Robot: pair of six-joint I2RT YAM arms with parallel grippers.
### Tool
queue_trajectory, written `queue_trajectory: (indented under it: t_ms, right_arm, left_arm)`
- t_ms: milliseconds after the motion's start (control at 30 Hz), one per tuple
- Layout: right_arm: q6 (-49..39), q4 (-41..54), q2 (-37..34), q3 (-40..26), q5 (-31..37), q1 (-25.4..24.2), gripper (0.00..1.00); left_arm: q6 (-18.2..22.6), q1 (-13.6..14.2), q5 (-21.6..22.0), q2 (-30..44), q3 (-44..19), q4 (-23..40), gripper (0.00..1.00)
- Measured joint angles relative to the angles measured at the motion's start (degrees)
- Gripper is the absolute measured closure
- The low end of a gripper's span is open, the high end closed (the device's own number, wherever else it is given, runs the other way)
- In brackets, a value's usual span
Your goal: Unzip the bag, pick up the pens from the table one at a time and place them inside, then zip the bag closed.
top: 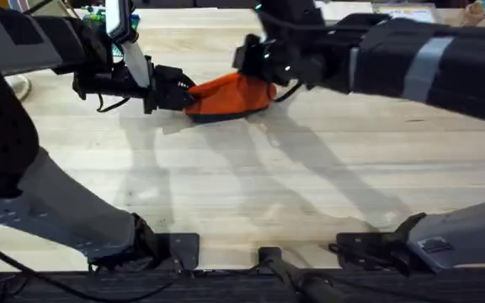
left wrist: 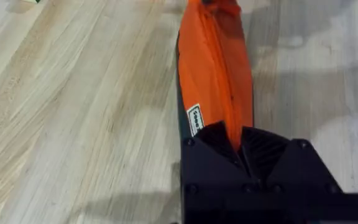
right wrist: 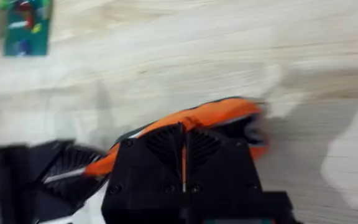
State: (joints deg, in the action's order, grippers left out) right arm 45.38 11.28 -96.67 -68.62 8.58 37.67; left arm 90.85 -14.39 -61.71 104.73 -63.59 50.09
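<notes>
A pale wooden tabletop (top: 251, 185) of long planks with visible grain carries soft shadows. A green packet (right wrist: 27, 28) lies near its far edge, among blurred clutter.

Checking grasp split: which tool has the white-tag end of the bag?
The left tool, clamped on the bag beside its white tag; the right tool holds the zipper pull.

one orange fabric pencil pouch (top: 230, 94) lies on one light wooden table (top: 251, 185). two black grippers are at it: the left gripper (top: 182, 93) pinched on one end, the right gripper (top: 259, 71) clamped on the zipper pull. one small white label (left wrist: 194, 118) shows on the pouch's side, and one zipper line (left wrist: 219, 68) runs along its top. one green card-like object (right wrist: 27, 28) sits apart on the table; what it is cannot be told.
</notes>
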Motion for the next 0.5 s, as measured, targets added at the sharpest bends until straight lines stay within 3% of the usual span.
queue_trajectory:
  t_ms: [200, 500]
  right_arm:
    - [-0.01, 4.12, 1.04, 0.0, -1.11, -6.95, 0.971]
    - [0.01, 6.44, 1.1, 0.0, -8.89, -14.33, 0.971]
  left_arm:
    - [-0.02, 0.0, -0.21, 0.01, 0.0, 0.09, 0.958]
    - [-0.02, 0.63, -0.72, 0.02, 0.0, 0.06, 0.958]
